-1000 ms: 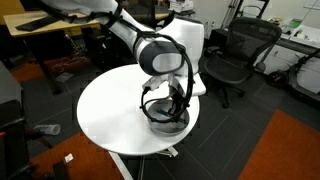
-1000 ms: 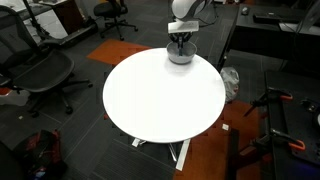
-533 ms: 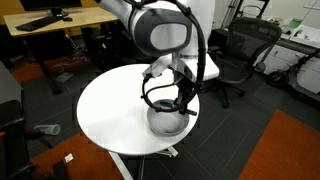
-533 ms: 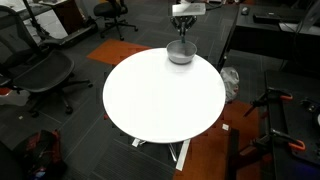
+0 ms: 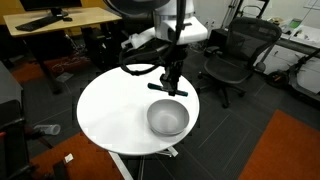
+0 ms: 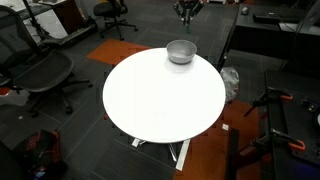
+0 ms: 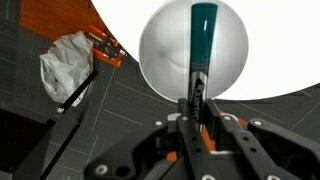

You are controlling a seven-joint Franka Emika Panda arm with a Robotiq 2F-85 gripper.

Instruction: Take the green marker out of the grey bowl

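- The gripper (image 7: 196,104) has its jaws clamped on the middle of the marker (image 7: 201,35).
- The marker lies roughly level across the fingertips, with its teal end out to one side.
- In the wrist view the marker lies across the middle of the bowl (image 7: 160,50).
- In both exterior views the gripper hangs above the bowl (image 5: 168,118) (image 6: 180,51), not touching it.
- The bowl sits close to the table (image 6: 150,105) edge.

White-shelled arm (image 5: 192,32), looping black cable (image 5: 133,68), dark metal-linked gripper (image 7: 197,100).
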